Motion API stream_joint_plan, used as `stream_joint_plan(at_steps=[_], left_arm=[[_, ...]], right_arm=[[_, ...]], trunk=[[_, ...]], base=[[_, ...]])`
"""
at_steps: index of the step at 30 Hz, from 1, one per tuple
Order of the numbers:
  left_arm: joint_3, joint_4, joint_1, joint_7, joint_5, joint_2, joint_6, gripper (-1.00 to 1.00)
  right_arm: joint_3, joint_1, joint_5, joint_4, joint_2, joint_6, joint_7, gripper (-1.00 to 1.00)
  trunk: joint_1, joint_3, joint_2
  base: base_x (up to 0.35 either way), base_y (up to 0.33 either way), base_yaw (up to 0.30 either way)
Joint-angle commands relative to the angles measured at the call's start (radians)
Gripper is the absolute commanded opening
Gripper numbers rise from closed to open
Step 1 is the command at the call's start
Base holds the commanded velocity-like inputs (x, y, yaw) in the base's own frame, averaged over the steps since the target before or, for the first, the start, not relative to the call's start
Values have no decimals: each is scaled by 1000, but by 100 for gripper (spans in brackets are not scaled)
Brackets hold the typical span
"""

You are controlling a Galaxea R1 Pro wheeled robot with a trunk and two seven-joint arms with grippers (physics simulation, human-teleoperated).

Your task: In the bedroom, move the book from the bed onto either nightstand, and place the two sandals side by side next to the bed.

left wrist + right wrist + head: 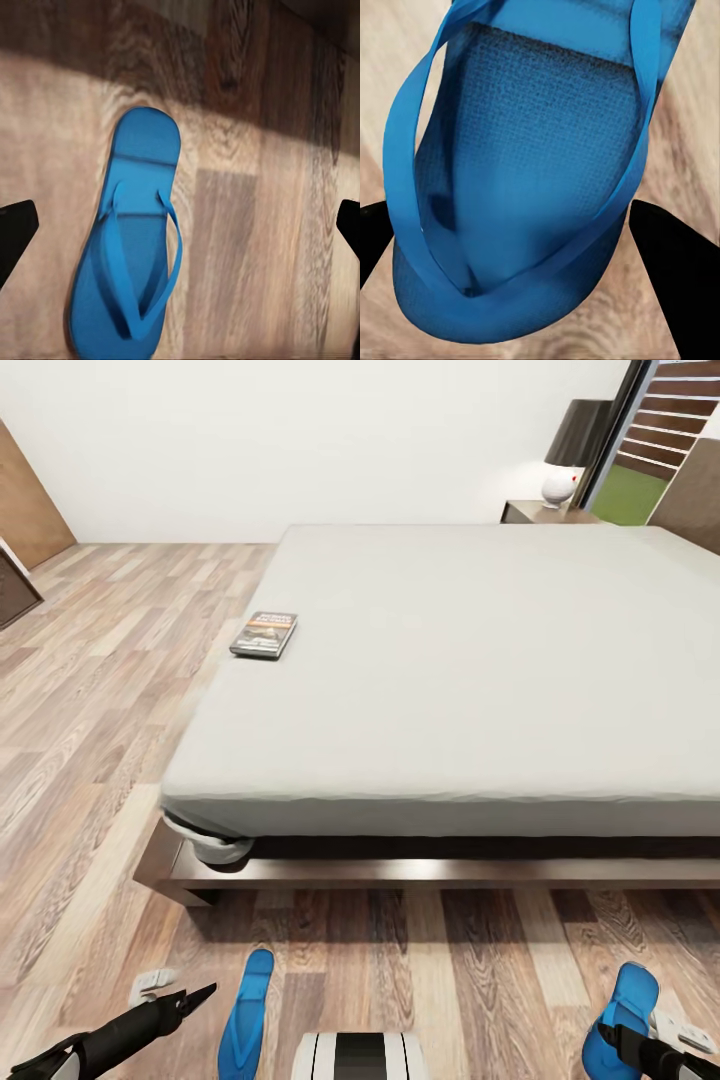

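Head view: book (265, 634) lettering unreadable; both hands (190, 996) (618, 1043) spread over 2 sandals (246, 1015) (622, 1015).

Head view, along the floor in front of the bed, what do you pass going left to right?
left gripper → left sandal → robot's striped trunk → right sandal, with the right gripper at it.

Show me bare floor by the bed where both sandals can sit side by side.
The floor strip between the left sandal and the right sandal, along the bed frame, is bare. It gets crowded at the right sandal, where the right gripper straddles it.
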Motion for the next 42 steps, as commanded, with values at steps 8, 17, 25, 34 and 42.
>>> stream_joint_plan(at_steps=[8,17,25,34,42], left_arm=[[0,0,0,-2,4,0,5,100],[1,0,0,-3,4,0,5,100],[1,0,0,-3,4,0,5,100],[1,0,0,-2,4,0,6,100],[1,0,0,-2,4,0,6,100]], right_arm=[[8,-2,-9,5,0,-4,8,-100],[9,-1,-1,5,0,-5,8,-100],[9,-2,-1,5,0,-4,8,-100],[9,-2,-1,5,0,-4,8,-100],[10,-2,-1,5,0,-4,8,-100]], trunk=[[0,-1,0],[0,-1,0],[0,-1,0],[0,-1,0],[0,-1,0]], base=[[-102,212,0],[-7,12,0],[0,203,0],[0,270,0],[0,272,0]])
